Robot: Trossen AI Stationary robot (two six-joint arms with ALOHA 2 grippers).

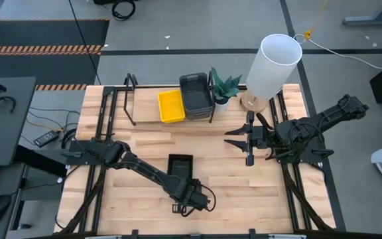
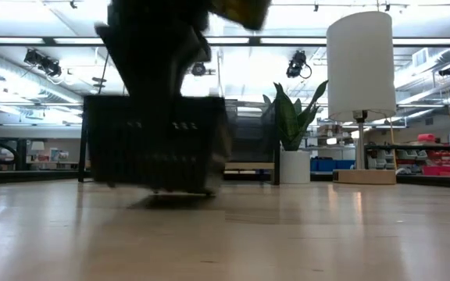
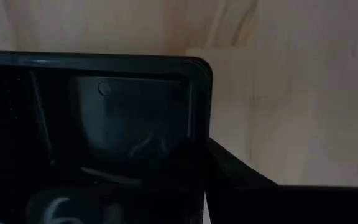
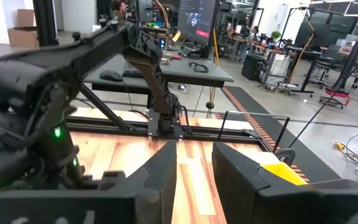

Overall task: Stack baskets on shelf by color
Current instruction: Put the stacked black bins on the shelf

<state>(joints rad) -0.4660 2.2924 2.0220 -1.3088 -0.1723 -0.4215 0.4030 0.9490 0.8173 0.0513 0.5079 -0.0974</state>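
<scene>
A black mesh-walled basket (image 1: 180, 164) (image 2: 155, 144) is held just above the wooden table near its middle. My left gripper (image 1: 190, 197) stands over the basket's near end, pointing down, and is shut on it. On the shelf (image 1: 148, 109) at the far edge sit a yellow basket (image 1: 171, 106) and, to its right, dark grey baskets (image 1: 196, 96). My right gripper (image 1: 232, 139) (image 4: 194, 180) hovers open at the table's right, level, pointing toward the left edge, with nothing between its fingers. My left gripper comes from above, pointing down, at the black basket's near end wall (image 3: 197, 118), close to a corner (image 3: 199, 65). One dark finger (image 3: 247, 186) shows outside that wall; the other is hidden by the basket's dark inside. The basket's bottom is off the table.
A potted plant (image 1: 223, 87) and a white-shaded lamp (image 1: 270, 65) stand at the far right, beside the shelf. Black rails (image 1: 297, 192) run along the table's left and right sides. Bare wood lies between the black basket and the shelf.
</scene>
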